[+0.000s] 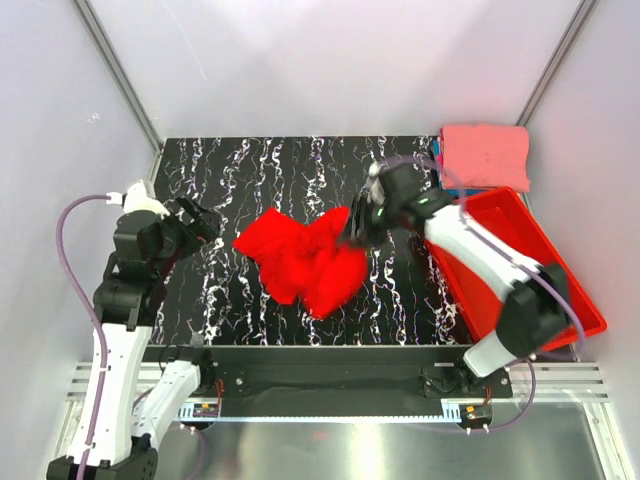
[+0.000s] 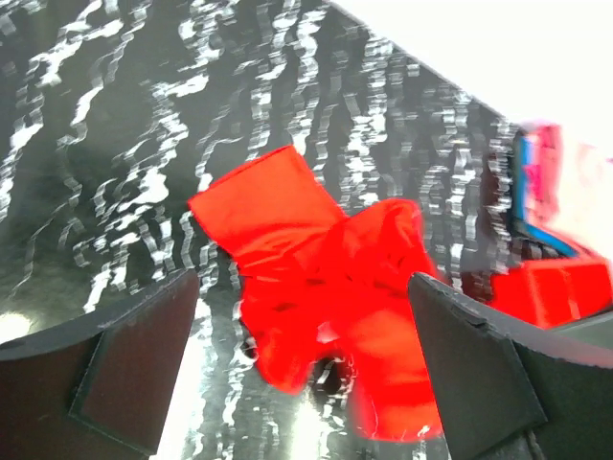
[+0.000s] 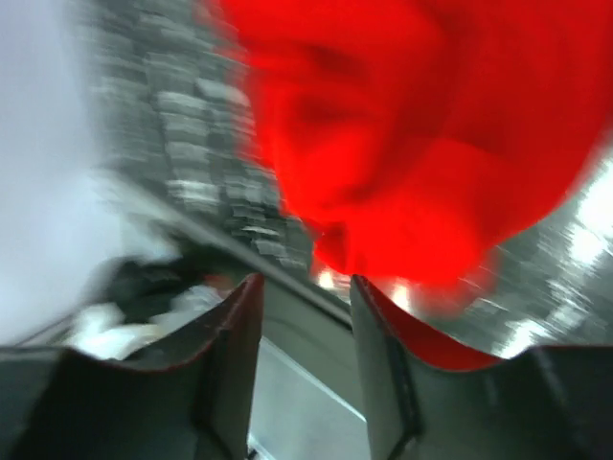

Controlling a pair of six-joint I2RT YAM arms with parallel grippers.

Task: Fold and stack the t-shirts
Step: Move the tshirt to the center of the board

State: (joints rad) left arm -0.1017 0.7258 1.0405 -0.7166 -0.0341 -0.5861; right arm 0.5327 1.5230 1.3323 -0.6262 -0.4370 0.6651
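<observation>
My left gripper point(image 1: 205, 222) hung over the left part of the black marbled table point(image 1: 250, 170), its jaws spread wide with nothing between them, and it sat well apart from the cloth. In my left wrist view the two dark fingers point(image 2: 134, 364) framed the bright red t-shirt point(image 2: 326, 287), which lay crumpled near the middle of the table point(image 1: 305, 262), one flat flap reaching toward the far left and the rest bunched up. My right gripper point(image 1: 355, 228) was at the shirt's right edge. From that wrist the red cloth point(image 3: 412, 125) filled the view just past the fingertips point(image 3: 239, 307); a narrow gap showed between them, but the blur kept me from telling whether any fabric was pinched. Further right stood the rigid red bin point(image 1: 515, 215), my right arm reaching across it. Beyond its far end, in the back right corner, the salmon-pink t-shirt point(image 1: 486, 156) lay folded flat, a strip of blue cloth point(image 1: 441, 165) showing at its left edge.
</observation>
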